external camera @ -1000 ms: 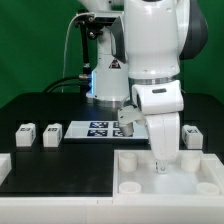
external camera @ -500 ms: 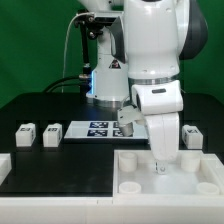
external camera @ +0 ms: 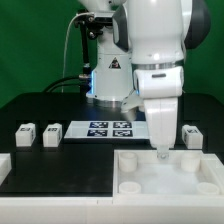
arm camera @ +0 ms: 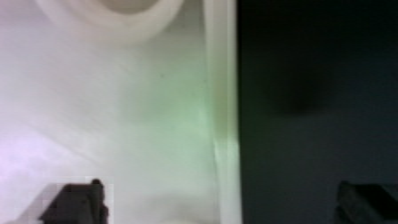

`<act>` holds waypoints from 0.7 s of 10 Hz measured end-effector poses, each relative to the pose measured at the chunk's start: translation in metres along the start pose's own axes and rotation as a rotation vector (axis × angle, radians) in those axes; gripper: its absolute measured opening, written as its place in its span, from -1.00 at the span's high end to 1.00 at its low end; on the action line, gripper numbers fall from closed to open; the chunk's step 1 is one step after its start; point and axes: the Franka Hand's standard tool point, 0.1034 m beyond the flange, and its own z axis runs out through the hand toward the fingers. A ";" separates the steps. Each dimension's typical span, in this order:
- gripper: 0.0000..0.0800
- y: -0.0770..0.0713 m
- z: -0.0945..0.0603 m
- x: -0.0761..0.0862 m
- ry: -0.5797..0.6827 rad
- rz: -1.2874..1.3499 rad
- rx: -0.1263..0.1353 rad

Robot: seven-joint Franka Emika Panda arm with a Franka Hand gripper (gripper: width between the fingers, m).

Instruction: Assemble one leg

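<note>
Three small white legs with tags stand on the black table in the exterior view: two at the left [external camera: 25, 131] [external camera: 51, 133] and one at the right [external camera: 190, 135]. My gripper [external camera: 160, 153] hangs low over the back wall of the large white tray-like part [external camera: 135, 180], far from the two left legs. In the wrist view my gripper [arm camera: 221, 205] is open and empty. Its dark fingertips [arm camera: 71, 203] stand wide apart, one over the white part [arm camera: 125, 110] and one over the black table. A round hole [arm camera: 125, 6] shows in the white part.
The marker board [external camera: 100, 128] lies flat behind the tray-like part, between the legs. Another white part [external camera: 4, 166] sits at the exterior view's left edge. The robot base and cables stand at the back.
The hand has risen and moved back, and shows about the same narrow face. The fingertips have moved up and back from inside the tray-like part to its back wall.
</note>
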 end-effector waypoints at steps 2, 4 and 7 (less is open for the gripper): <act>-0.62 -0.008 -0.015 0.019 0.005 0.140 -0.014; -0.62 -0.021 -0.016 0.045 0.012 0.413 -0.015; -0.62 -0.022 -0.014 0.045 0.019 0.633 -0.012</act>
